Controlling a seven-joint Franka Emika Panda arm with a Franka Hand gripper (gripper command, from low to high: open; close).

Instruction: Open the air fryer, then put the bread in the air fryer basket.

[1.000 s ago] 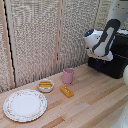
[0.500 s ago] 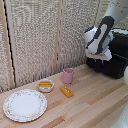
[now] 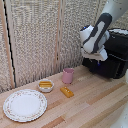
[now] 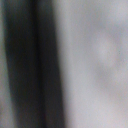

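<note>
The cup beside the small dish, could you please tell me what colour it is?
The cup is pink, which shows best in the exterior view; the wrist view is just blur.

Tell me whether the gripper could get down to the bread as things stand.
Probably yes. The bread lies alone on the wooden table, with the pink cup behind it and nothing above. The arm is up by the air fryer.

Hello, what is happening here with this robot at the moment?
A white robot arm is pulling open the black air fryer at the exterior view's right. Its claw blends into the black air fryer behind it, so its grasp is hard to see; the wrist view is only blur. The bread lies untouched on the wooden table, near a pink cup, a small dish and a plate.
</note>
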